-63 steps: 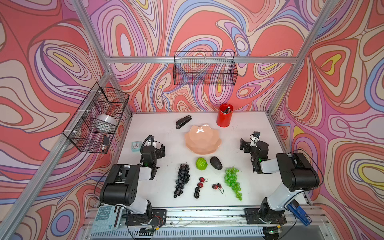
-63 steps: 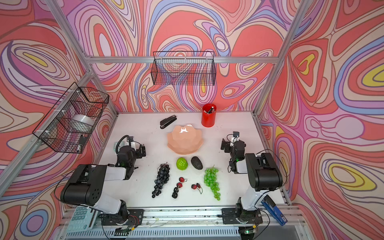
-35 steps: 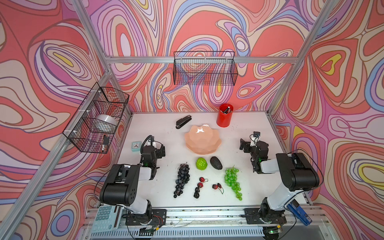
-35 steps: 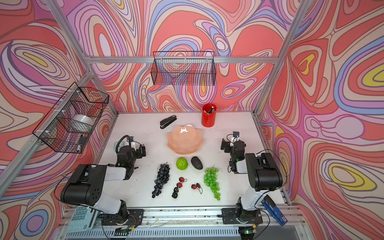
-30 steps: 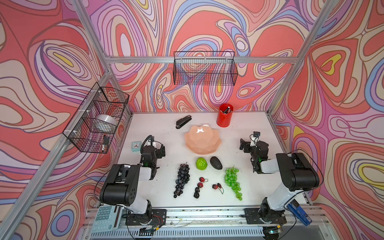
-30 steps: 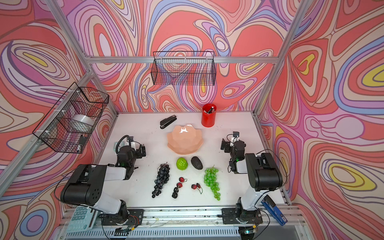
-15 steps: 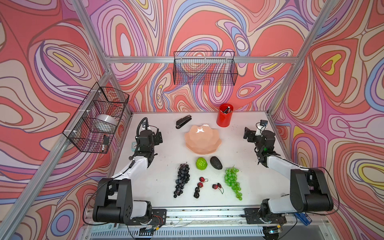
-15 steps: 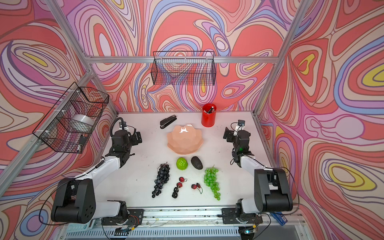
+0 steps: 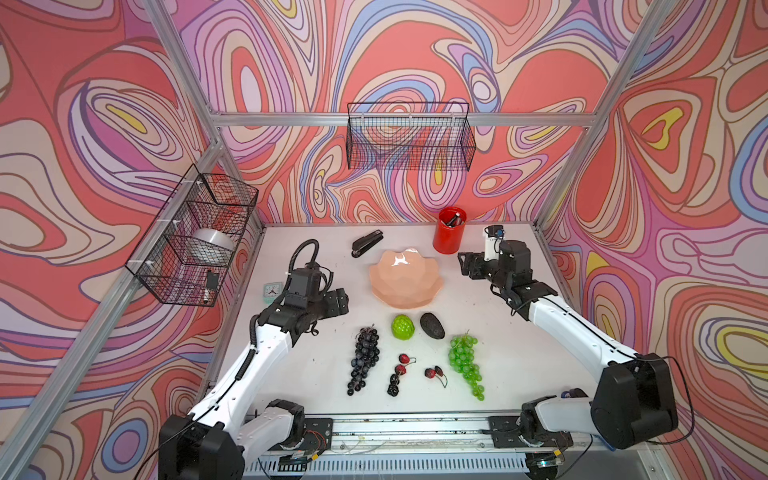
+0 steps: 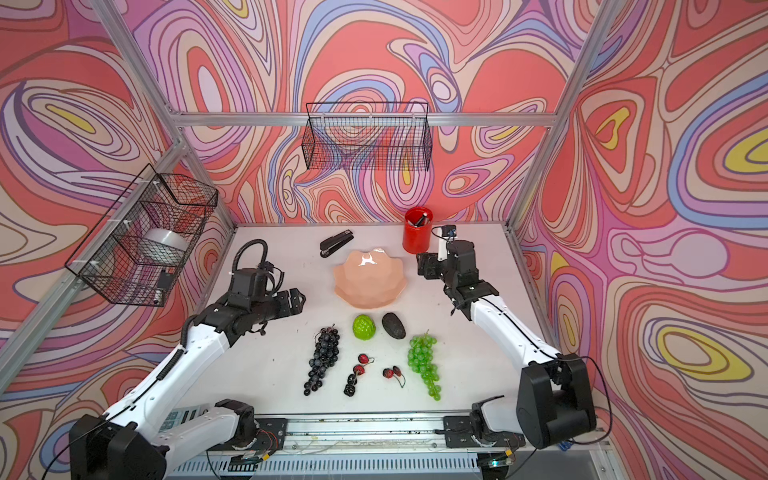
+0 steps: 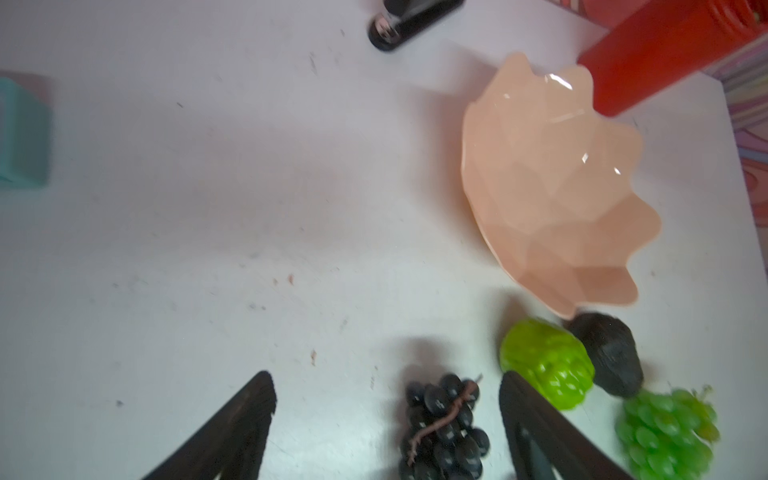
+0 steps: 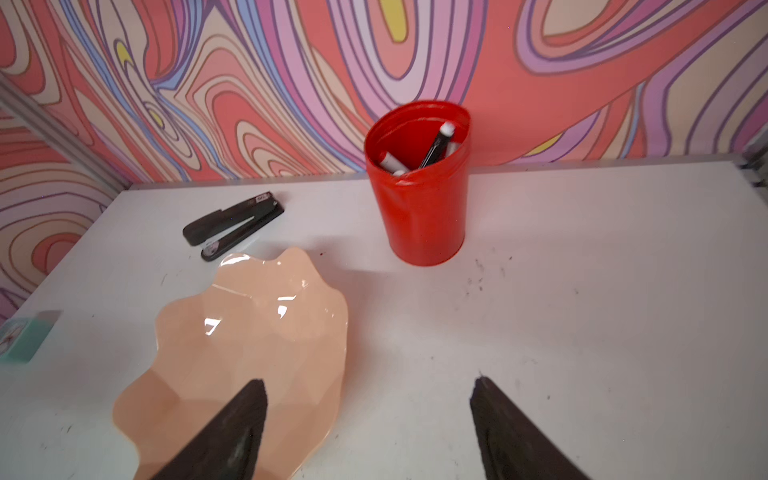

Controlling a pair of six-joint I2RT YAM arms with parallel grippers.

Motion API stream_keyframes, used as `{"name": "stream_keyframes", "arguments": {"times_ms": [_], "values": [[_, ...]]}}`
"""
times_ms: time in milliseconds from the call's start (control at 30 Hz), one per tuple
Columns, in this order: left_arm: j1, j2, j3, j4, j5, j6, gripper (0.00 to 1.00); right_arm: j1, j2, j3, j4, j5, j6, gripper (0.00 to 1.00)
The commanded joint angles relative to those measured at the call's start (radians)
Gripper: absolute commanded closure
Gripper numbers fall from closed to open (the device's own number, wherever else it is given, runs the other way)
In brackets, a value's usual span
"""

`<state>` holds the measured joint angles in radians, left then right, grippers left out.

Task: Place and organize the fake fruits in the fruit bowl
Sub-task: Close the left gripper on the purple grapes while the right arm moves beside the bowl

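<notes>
Beside fruit bowl (image 9: pixel 405 282), right claw (image 9: pixel 465 266) gapes; left claw (image 9: pixel 343 300) gapes over table (image 9: pixel 316 374).

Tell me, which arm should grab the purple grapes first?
Left, probably. The left fingers are open, close to the purple grapes. The right fingers are far back by the red cup and fruit bowl.

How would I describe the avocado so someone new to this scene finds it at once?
Start at the peach-pink bowl in the middle of the white table. Just before its near rim two fruits lie side by side; the avocado is the right one. It is the only dull, near-black egg shape, next to a glossy lime-green round fruit and the green grape bunch.
</notes>
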<state>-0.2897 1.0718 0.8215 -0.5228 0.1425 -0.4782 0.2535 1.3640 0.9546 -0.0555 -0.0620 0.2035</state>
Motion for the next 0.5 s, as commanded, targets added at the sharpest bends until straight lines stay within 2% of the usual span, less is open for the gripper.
{"name": "stream_keyframes", "arguments": {"times_ms": [0,133,200,467], "values": [[-0.032,-0.021,-0.063,-0.108,0.13,-0.063,0.2,0.023,0.049,0.041,-0.059,-0.021,0.03,0.22],[-0.036,0.002,-0.11,-0.06,0.23,-0.049,0.31,0.038,0.126,0.095,-0.047,-0.057,0.036,0.25],[-0.039,0.029,-0.13,-0.018,0.27,-0.051,0.32,0.043,0.164,0.131,-0.045,-0.068,0.033,0.26],[-0.039,0.15,-0.156,0.107,0.277,-0.072,0.35,0.047,0.305,0.233,-0.027,-0.14,0.021,0.26]]}}
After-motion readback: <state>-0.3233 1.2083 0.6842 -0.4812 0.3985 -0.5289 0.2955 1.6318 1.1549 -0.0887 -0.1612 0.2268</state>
